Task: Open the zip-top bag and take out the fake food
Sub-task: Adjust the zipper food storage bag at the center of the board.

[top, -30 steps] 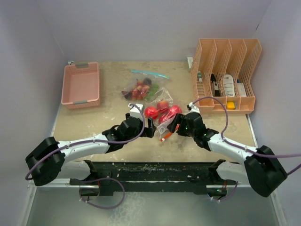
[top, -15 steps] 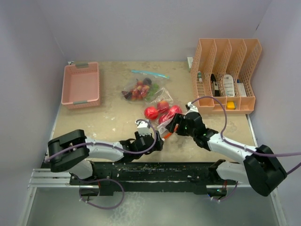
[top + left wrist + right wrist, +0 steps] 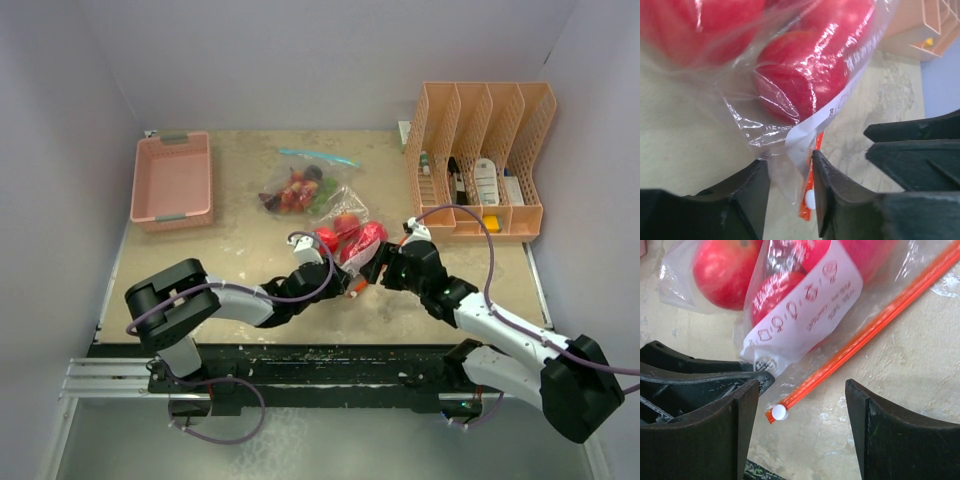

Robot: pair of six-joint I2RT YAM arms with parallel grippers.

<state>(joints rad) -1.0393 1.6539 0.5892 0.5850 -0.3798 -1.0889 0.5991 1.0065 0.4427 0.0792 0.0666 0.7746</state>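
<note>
Top external view: a clear zip-top bag (image 3: 352, 238) is seen lying near the middle of the surface (image 3: 225, 262), just ahead of both arms. The fake food (image 3: 324, 238), round red apple-like pieces, is enclosed in it. The left end effector (image 3: 338, 276) is positioned low at the bag's near corner. The right end effector (image 3: 373, 268) is set just beside it on the right, so that the 2 are close together.

In the left wrist view, the left fingers (image 3: 747, 195) are shown narrowly parted. The bag's crumpled film and the lower edge of a white label (image 3: 827, 111) are caught between them. The label is touched by 1 finger, but a clamped hold is not shown.

In the right wrist view, the right end effector is shown released, with its fingers wide apart. The end of the orange zip strip (image 3: 867, 332), tipped by a white slider (image 3: 779, 412), is seen lying on the surface between them and is touched by neither. The red pieces are visible through the film just beyond.

Farther back on the surface, a 2nd clear bag (image 3: 300, 190) of mixed red, green and dark pieces is laid, with a teal strip (image 3: 318, 156) behind it. A pink bin (image 3: 172, 180) is placed at the far left. A slotted orange file organizer (image 3: 480, 160) is placed at the far right.
</note>
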